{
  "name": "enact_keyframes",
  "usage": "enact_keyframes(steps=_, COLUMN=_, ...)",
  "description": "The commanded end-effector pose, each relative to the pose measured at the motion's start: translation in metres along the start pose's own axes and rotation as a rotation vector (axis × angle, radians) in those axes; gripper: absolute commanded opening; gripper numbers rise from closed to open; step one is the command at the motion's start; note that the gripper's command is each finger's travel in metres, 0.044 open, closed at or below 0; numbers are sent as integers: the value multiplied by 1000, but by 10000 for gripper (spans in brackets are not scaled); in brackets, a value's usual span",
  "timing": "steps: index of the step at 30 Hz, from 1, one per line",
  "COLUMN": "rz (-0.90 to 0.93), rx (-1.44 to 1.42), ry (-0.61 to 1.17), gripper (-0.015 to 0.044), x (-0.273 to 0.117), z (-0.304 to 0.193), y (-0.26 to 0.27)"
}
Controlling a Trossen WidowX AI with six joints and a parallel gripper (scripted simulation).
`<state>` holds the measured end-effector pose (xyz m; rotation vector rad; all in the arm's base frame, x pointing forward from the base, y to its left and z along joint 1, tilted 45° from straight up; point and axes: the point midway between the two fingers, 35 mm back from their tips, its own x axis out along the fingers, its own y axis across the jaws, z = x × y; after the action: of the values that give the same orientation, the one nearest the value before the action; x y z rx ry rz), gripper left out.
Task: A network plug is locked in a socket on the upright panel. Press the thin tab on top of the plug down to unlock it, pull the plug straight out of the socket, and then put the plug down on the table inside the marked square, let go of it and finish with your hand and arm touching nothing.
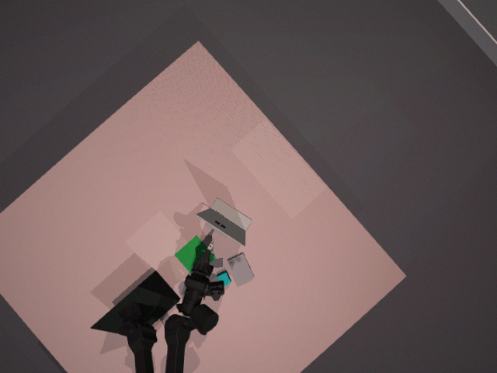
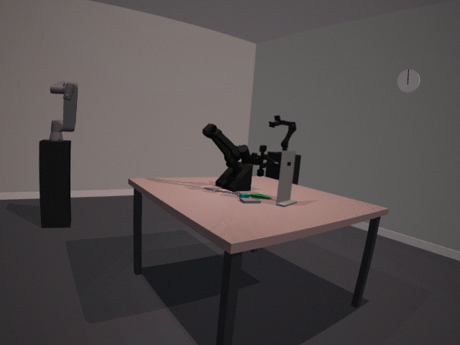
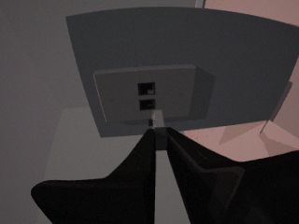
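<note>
The upright grey panel (image 1: 237, 232) (image 2: 285, 178) (image 3: 187, 37) stands on the table. Its pale socket plate (image 3: 119, 93) has two dark openings, an upper socket (image 3: 147, 89) and a lower socket (image 3: 148, 105), both with no plug in them. My gripper (image 3: 159, 133) is shut on the small grey plug (image 3: 160, 141), in front of the panel and just below the sockets in the wrist view. The plug looks out of the socket, with a gap to the panel that is hard to judge. The green marked square (image 1: 186, 254) (image 2: 259, 195) lies flat on the table, partly under my arm in the top view.
A flat grey box (image 1: 241, 270) (image 2: 249, 200) and a small cyan block (image 1: 224, 278) (image 2: 244, 195) lie beside the green square, the block close to my arm. The panel's foot (image 2: 287, 203) rests on the pink table (image 1: 321, 249). Other arms stand beyond the table.
</note>
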<state>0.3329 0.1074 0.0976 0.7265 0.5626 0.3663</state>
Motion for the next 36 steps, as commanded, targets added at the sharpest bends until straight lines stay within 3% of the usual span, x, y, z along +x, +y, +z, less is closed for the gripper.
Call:
enact_keyframes(steps=1, rz=4, rx=-1, ry=-4, gripper=0, x=-1, z=1, y=9)
enact_keyframes(steps=24, rz=4, rx=1, ry=-3, gripper=0, x=-19, z=-7, y=60)
enact_keyframes(steps=36, rz=-282, rx=263, ry=-44, gripper=0, x=-5, z=-30, y=7)
